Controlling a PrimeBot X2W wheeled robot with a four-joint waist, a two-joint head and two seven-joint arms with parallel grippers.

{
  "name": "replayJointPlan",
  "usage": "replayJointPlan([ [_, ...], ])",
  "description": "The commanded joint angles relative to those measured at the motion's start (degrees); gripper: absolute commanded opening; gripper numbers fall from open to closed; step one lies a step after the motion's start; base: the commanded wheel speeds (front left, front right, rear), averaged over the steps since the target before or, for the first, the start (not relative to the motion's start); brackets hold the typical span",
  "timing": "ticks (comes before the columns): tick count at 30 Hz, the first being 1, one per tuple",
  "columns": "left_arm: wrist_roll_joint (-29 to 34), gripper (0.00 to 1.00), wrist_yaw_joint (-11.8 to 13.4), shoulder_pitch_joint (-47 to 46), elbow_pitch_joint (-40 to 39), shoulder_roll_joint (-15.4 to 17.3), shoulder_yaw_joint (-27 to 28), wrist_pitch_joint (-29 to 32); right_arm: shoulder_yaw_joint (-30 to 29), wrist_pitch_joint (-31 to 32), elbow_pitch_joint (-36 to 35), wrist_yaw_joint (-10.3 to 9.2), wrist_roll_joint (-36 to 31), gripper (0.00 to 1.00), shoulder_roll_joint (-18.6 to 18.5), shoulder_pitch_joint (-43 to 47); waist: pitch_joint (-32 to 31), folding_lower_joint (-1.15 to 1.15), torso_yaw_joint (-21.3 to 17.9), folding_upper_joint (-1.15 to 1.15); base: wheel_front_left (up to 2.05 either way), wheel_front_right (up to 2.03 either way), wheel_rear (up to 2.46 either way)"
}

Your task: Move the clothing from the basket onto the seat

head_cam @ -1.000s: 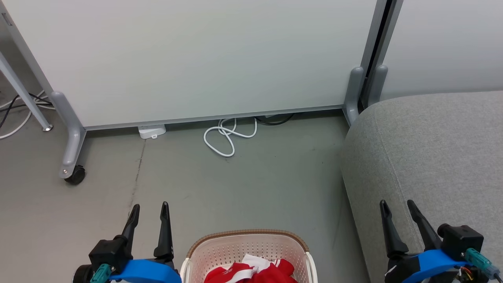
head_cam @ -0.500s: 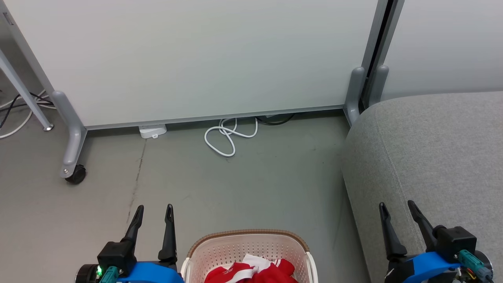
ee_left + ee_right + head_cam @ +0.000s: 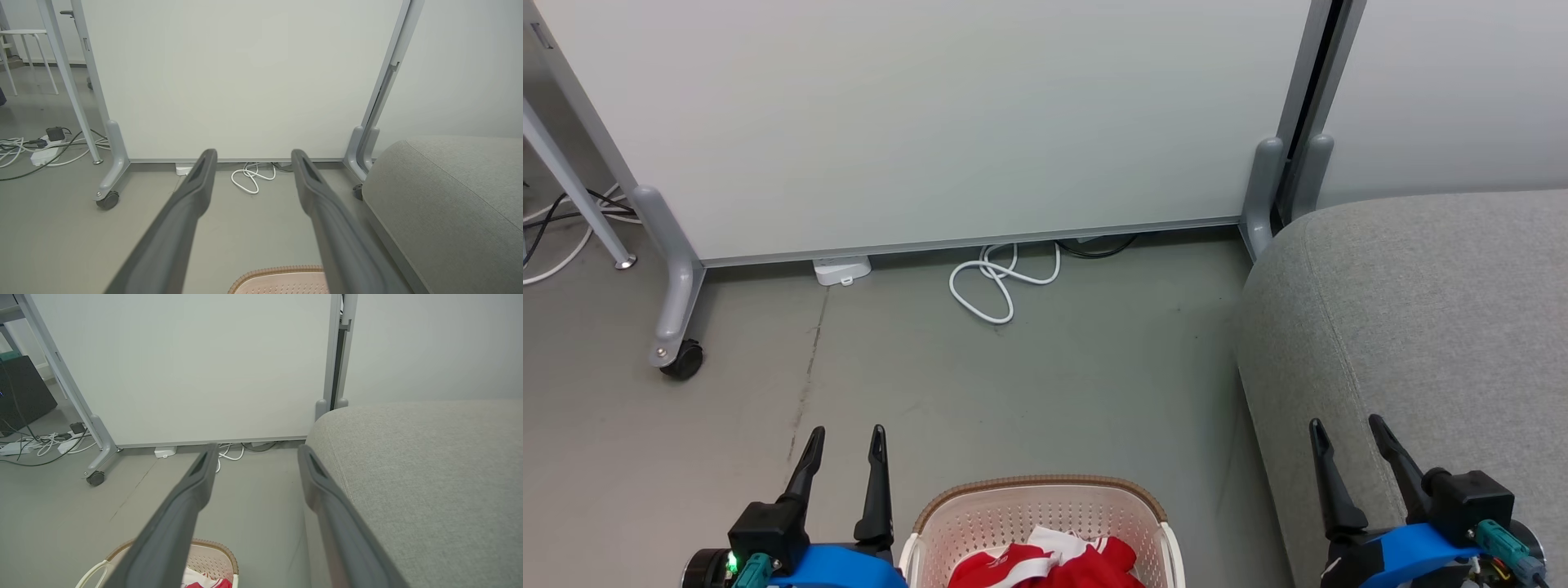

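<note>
Grey floor meets white partition; left end effector and right end effector gape empty.

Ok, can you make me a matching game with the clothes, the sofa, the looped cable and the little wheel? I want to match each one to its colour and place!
Things:
1. clothes
2. sofa
3. cable
4. wheel

Colour and place:
A. grey, on the right
B. black, at the left
C. red and white, in the basket
D. white, looped, in the middle

Pairs: 1-C, 2-A, 3-D, 4-B
</note>
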Motion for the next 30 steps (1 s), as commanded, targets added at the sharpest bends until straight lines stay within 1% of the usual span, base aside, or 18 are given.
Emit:
replayJointPlan([
  [1, 0.0, 1.00, 0.0, -0.3, -0.1, 0.1, -0.1, -0.3, 0.2, -0.2, 0.0, 0.11, 0.4, 1.00, -0.3, 0.2, 0.0, 0.00, 0.0, 0.00, 0.00, 0.00, 0.00],
  [5, -0.1, 1.00, -0.1, 0.0, -0.2, 0.2, 0.0, -0.3, 0.7, -0.2, -0.1, 0.11, 0.5, 1.00, -0.4, 0.0, 0.4, 0.00, -0.3, 0.00, 0.00, 0.00, 0.00],
  [8, 0.0, 1.00, -0.5, -0.6, 0.9, 0.1, -0.9, -0.2, 1.4, -0.1, -0.4, 0.07, 0.6, 1.00, -0.4, -1.0, 1.5, 0.00, -1.3, 0.00, 0.00, 0.00, 0.00],
  [13, 0.1, 1.00, -1.2, -2.2, 4.8, 0.1, -2.9, 1.4, 4.5, -0.2, -0.5, 0.07, 0.8, 1.00, -0.3, -3.4, 4.6, 0.00, -4.8, 0.00, 0.00, 0.00, 0.00],
  [16, -0.2, 1.00, -1.9, -3.8, 8.2, 0.5, -3.9, 1.6, 7.3, -0.6, -0.6, 0.07, 1.2, 1.00, -0.3, -5.3, 7.1, 0.00, -7.6, 0.00, 0.00, 0.00, 0.00],
  [21, 0.7, 1.00, -2.9, -7.7, 15.4, 2.1, -6.2, 3.2, 12.6, -1.4, -0.9, 0.06, 2.2, 1.00, -0.3, -9.3, 13.0, 0.00, -12.3, 0.00, 0.00, 0.00, 0.00],
  [25, 1.3, 1.00, -3.5, -11.6, 21.9, 3.7, -8.2, 5.6, 16.0, -2.5, -0.5, 0.06, 3.4, 1.00, -0.3, -12.2, 17.6, 0.00, -15.3, 0.00, 0.00, 0.00, 0.00],
  [30, 1.3, 1.00, -3.7, -16.9, 29.9, 5.7, -9.6, 9.6, 18.5, -3.8, 0.1, 0.07, 5.3, 1.00, -0.3, -15.3, 23.3, 0.00, -18.3, 0.00, 0.00, 0.00, 0.00],
])
